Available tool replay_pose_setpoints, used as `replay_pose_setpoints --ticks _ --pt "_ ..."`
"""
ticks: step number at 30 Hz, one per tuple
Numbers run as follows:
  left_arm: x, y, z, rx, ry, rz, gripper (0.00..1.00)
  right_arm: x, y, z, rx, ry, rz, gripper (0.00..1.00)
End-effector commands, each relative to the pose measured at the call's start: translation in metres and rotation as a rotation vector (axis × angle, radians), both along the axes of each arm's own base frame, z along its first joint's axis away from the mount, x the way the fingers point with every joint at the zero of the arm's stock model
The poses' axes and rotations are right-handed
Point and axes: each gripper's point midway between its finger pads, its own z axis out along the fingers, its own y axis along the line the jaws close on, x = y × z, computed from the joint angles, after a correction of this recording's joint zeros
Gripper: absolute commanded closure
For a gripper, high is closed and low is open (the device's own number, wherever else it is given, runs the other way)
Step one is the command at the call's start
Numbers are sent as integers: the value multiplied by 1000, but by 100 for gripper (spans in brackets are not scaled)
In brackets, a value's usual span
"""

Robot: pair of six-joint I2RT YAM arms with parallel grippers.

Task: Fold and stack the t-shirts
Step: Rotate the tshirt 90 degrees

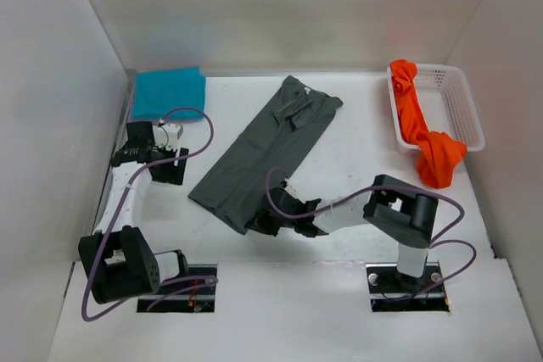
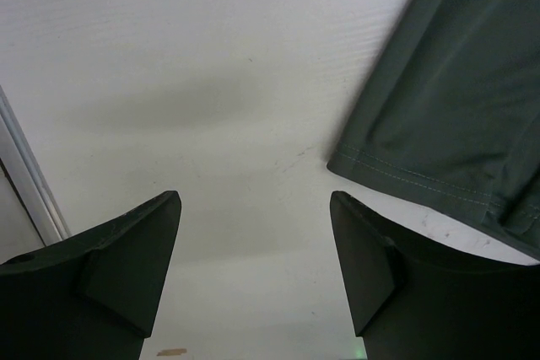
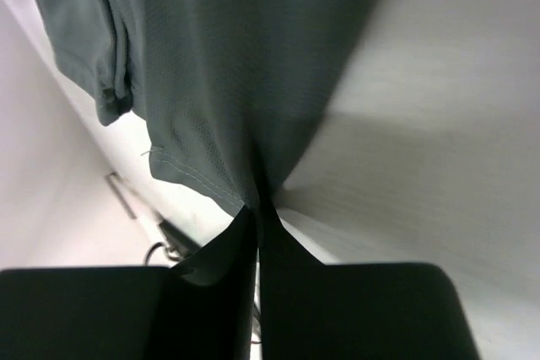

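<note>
The dark grey t-shirt [image 1: 263, 154] lies folded into a long strip, running diagonally across the middle of the table. My right gripper [image 1: 259, 222] sits low at the strip's near end, shut on the hem of the grey shirt [image 3: 228, 65], and the cloth runs straight into the closed fingertips [image 3: 257, 208]. My left gripper [image 1: 172, 169] hovers to the left of the shirt. It is open over bare table [image 2: 255, 200], with the shirt's hem corner [image 2: 456, 99] off to its right. A folded teal t-shirt [image 1: 168, 92] rests at the back left. An orange t-shirt [image 1: 420, 129] hangs out of the basket.
The white mesh basket [image 1: 462, 108] stands at the back right against the wall. White walls close in the table on the left, back and right. The left arm's cable loops above the table near the teal shirt.
</note>
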Motion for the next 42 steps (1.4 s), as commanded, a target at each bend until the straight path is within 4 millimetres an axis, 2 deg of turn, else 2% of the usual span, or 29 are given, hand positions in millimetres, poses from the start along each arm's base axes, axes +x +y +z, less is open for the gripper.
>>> replay_pose_setpoints --ticks 1,4,7,10,13,15,18,20,22,24,28,33,37,40,42 --pt "0 -11 15 8 -48 -70 30 -10 -27 -19 -17 57 -54 98" --pt "-1 -37 25 58 -86 -232 30 -23 -55 -22 -25 63 -66 99" --pt "-5 -77 32 124 -132 -451 29 -36 -83 -19 -32 58 -62 100" --pt "-19 -119 30 216 -165 -731 28 -61 -113 -22 -53 69 -42 100" --pt "-41 -147 20 353 -188 -1020 28 -78 -140 -20 -63 78 -36 99" --pt "-58 -158 8 444 -188 -1206 28 -85 -157 -19 -82 75 -27 99" --pt "-95 -161 -21 539 -156 -1494 29 -90 -181 -17 -124 58 -22 98" --pt "-119 -161 -37 566 -134 -1648 31 -92 -191 -12 -124 32 -1 94" --pt "-140 -167 -48 551 -141 -1753 32 -87 -194 0 -92 -11 10 78" --pt "-157 -173 -54 530 -183 -1853 30 -83 -195 10 -60 -42 20 66" --pt "-170 -191 -63 530 -263 -1953 28 -81 -198 17 -58 -56 24 54" --pt "-178 -202 -78 490 -195 -1977 31 -87 -188 15 -78 -43 61 52" --pt "-174 -206 -90 478 -165 -1960 34 -89 -178 18 -69 -38 75 52" --pt "-173 -210 -90 463 -171 -1952 42 -91 -174 18 -65 -25 80 53" --pt "-172 -208 -90 461 -162 -1942 53 -94 -169 20 -57 -18 96 56"
